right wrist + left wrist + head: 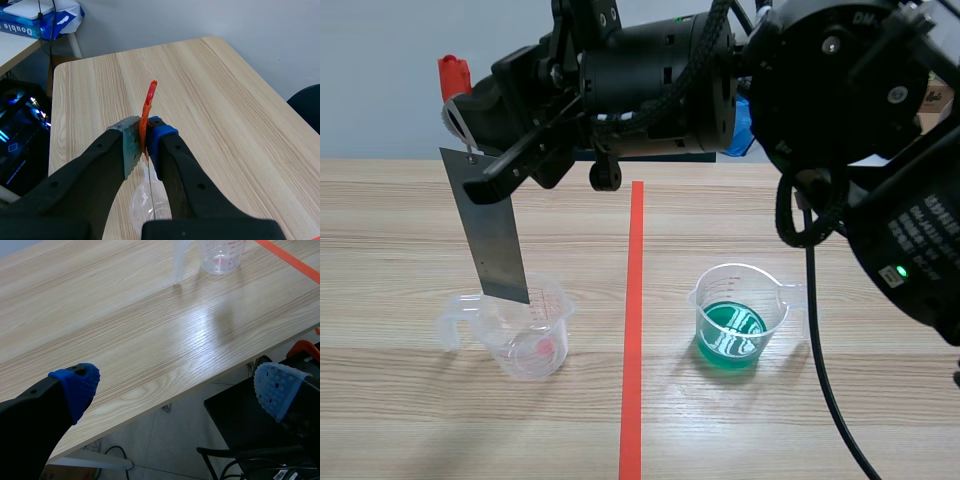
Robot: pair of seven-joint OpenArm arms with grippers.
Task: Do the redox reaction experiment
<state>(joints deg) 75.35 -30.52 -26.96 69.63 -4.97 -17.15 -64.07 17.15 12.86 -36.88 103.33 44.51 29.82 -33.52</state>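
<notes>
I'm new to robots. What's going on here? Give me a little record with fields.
right hand: shut on red clip, raised
metal strip: hangs from the clip, lower end at the clear cup's mouth
clear cup: left of tape line
green cup: right of tape line, holds green liquid
left hand: open, empty, by the table's edge

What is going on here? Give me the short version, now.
The right arm reaches across the red tape line, and the right gripper is shut on a red clip from which a grey metal strip hangs. The strip's lower end is at the rim of the clear cup; I cannot tell if it is inside. The cup of green liquid stands apart, untouched. The left gripper is open at the table edge, holding nothing.
</notes>
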